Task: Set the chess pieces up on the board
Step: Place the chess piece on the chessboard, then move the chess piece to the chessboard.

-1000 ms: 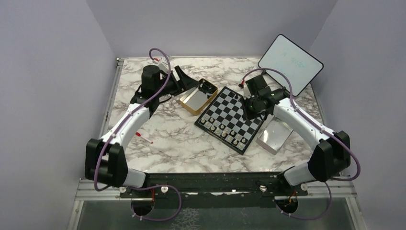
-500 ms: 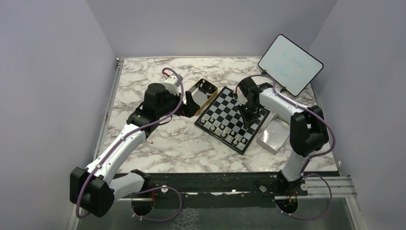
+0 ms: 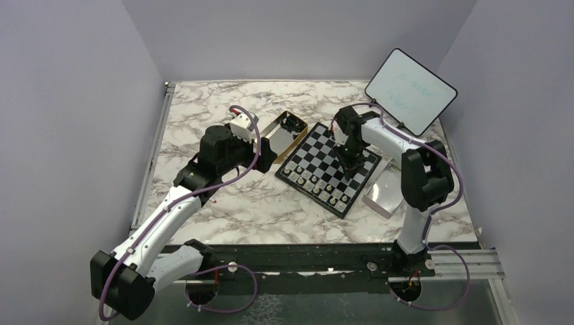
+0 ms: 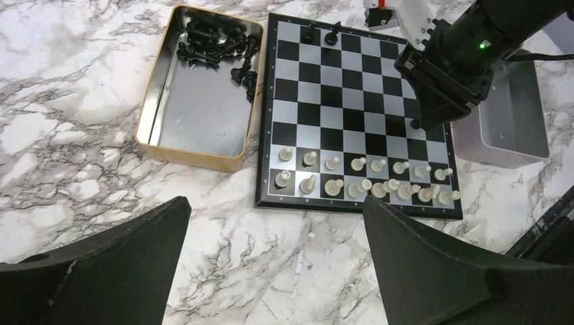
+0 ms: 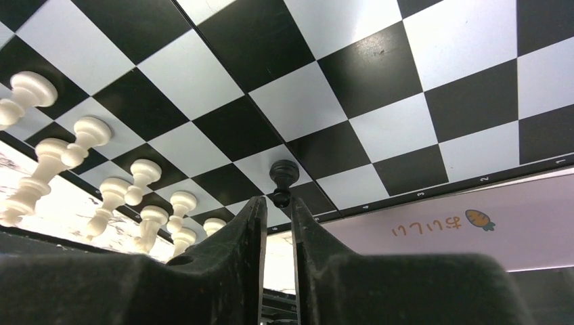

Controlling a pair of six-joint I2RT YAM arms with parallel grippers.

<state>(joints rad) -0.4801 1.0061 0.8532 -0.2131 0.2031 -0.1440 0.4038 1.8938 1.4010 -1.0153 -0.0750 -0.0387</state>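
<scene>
The board (image 3: 326, 166) lies mid-table, with pale chess pieces (image 4: 359, 179) filling its two near rows. Two black chess pieces (image 4: 309, 32) stand on its far row, and several more lie in the gold tin (image 4: 196, 115). My right gripper (image 5: 278, 201) points down at the board's right side. Its fingers (image 5: 250, 223) are a narrow gap apart around the head of a black pawn (image 5: 283, 177), which stands on a square. My left gripper (image 4: 274, 203) hangs wide open above the marble, near the board's front edge, holding nothing.
A silver tray (image 3: 387, 193) lies right of the board. Leaning at the back right is a whiteboard (image 3: 409, 90). The gold tin (image 3: 284, 132) stands just off the board's left edge. The right arm (image 4: 467, 47) reaches over the board's far right corner.
My left gripper drew back from the tin toward the board's near side and opened wide. My right gripper came down onto the board's right side, and its jaws parted slightly.
</scene>
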